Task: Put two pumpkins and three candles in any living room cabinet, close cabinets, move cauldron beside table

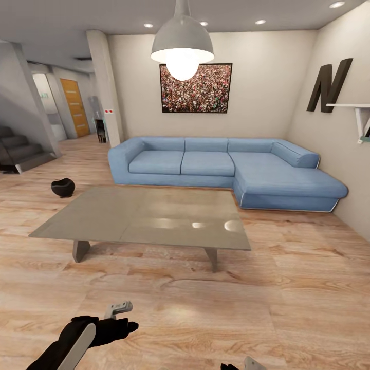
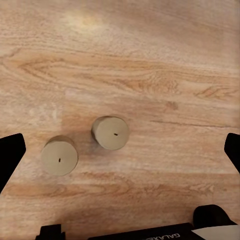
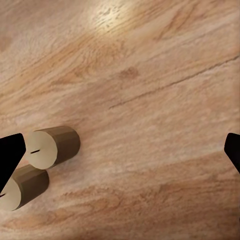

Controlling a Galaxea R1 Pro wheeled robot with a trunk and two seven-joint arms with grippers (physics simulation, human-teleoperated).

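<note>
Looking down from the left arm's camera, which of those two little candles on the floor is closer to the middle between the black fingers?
The candle that shows less of its side is nearer the middle of the left gripper. The other candle sits close to one fingertip.

My view is bright and even; the pendant lamp point(image 1: 182, 49) at top centre glows, throwing glare on the table point(image 1: 154, 216). Wrist pictures look soft, with faint shadows.

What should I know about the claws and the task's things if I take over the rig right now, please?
Left claw: open, empty, over two candles standing apart on the wood floor.
Right claw: open, empty.
Cauldron: on the floor off the coffee table's far left corner, a gap between them.
Done: no candle is picked up yet.
Left: stow pumpkins and candles, close cabinets, check the cauldron's spot.
</note>
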